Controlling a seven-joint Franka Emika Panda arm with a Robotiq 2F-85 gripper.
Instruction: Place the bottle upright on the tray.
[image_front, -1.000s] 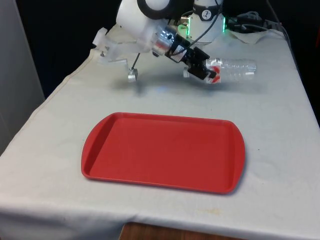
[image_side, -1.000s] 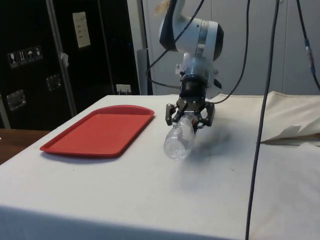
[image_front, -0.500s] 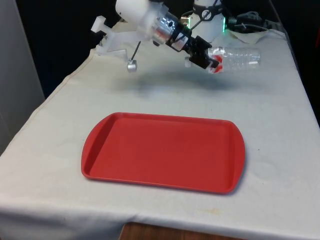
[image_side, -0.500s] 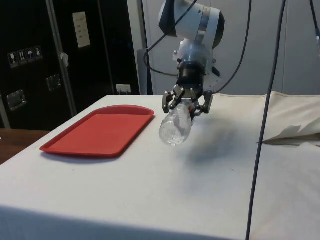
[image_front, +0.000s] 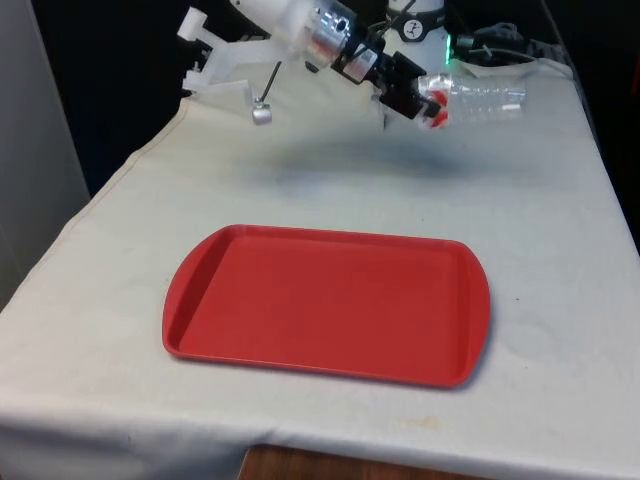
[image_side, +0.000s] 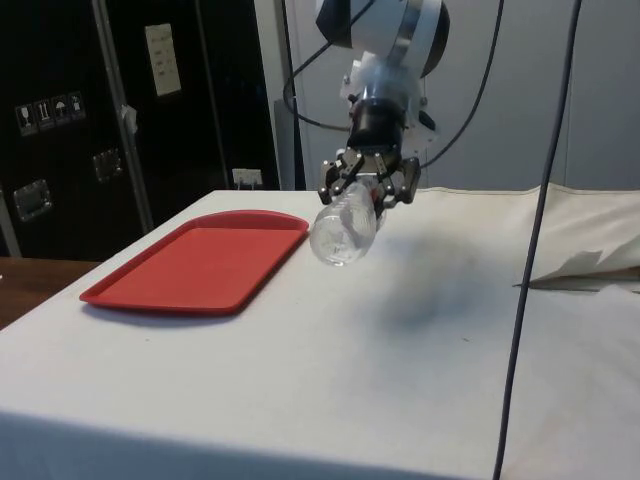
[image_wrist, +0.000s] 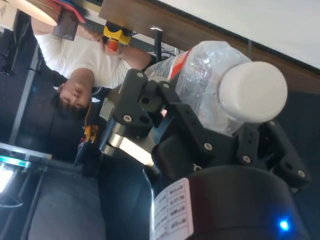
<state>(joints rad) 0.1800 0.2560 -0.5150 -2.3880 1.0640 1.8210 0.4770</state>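
So far you have only the pickup done: the flat red plastic tray lies bare on the white-clothed worktop, and beyond it the black hand grips the clear plastic bottle near its cap, held sideways, higher than a second ago. Carrying, uprighting and setting down remain.

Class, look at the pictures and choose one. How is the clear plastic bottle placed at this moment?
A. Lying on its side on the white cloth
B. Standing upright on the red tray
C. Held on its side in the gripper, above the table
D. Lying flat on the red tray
C: the gripper is shut on the bottle, which lies roughly level in the air, away from the tray.
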